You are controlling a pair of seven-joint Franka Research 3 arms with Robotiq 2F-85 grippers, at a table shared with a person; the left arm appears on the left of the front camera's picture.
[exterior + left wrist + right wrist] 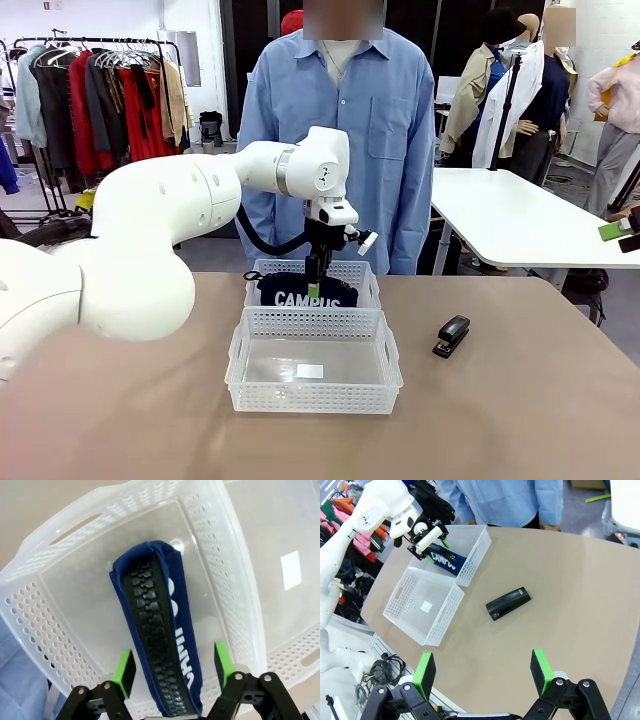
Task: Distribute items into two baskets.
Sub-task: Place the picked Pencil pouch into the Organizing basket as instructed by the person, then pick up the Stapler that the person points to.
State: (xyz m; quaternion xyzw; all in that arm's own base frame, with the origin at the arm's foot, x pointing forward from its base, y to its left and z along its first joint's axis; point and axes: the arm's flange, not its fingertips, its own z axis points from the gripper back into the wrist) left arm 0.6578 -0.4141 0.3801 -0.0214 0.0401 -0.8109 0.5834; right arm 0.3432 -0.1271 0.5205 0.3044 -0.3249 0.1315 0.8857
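Left gripper (pixel 173 666) hangs over the far basket (pixel 366 272), jaws spread, green pads (pixel 125 670) standing either side of the navy pouch (pixel 152 615) near its middle. A sliver of gap shows at one pad, so I read no pinch. Pouch lies inside the far basket, zip edge up toward the wrist camera, white "CAMPUS" print facing the robot in the front view. Right gripper (pixel 482 667) is spread wide too, holding nothing, high above the table (pixel 520 420).

Step in hand, as judged: pouch delivery, at the let-go. About half the job looks done. Near basket (pixel 312 398) holds no item, only a small white patch (pixel 310 370) on its floor. Stapler (pixel 452 336) rests on bare table at 3 o'clock of the near basket, apart from it. Far basket sits at 12 o'clock of the near one, walls close; cannot tell if touching.

Next move probably calls for:
- left arm lifting straight up, clear of the rim
- right gripper, with the stapler at about 12 o'clock in its own view, descending, turning to span the narrow body, closing, then carrying it to the near basket

Materials:
- pouch: soft fabric, slumps, chunky black moulded zip
- baskets: thin translucent white plastic, shallow rectangles, perforated rims, slot handles; likely light, may skid if nudged
- stapler: hard, black, smooth, elongated wedge; rigid, yet could slip between pads
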